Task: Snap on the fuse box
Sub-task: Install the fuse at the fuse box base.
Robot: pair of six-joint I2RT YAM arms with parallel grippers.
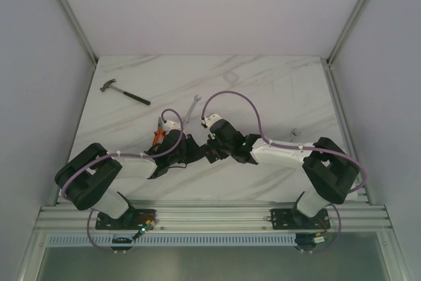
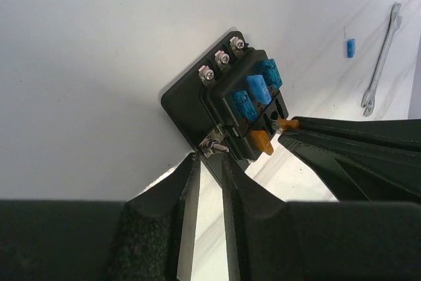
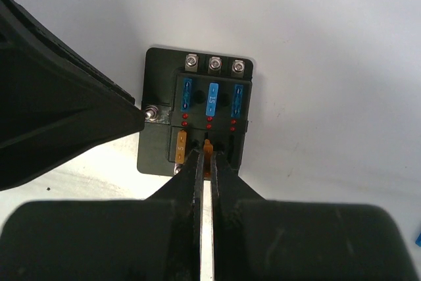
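The fuse box (image 2: 191, 100) is a black block lying flat on the white marble table. It has three screws along one side, three blue fuses (image 3: 212, 97) and one seated amber fuse (image 3: 181, 146). My left gripper (image 2: 210, 157) is partly open at the edge of the box's base plate, next to a metal stud (image 2: 214, 145). My right gripper (image 3: 208, 154) is shut on a second amber fuse (image 3: 209, 148), held upright with its end at the middle slot of the near row. In the top view both grippers (image 1: 197, 146) meet mid-table and hide the box.
A hammer (image 1: 123, 92) lies at the far left of the table. A wrench (image 2: 381, 57) lies beyond the box, with a loose blue fuse (image 2: 350, 47) beside it. A small grey item (image 1: 295, 132) sits at the right. Walls enclose the table on three sides.
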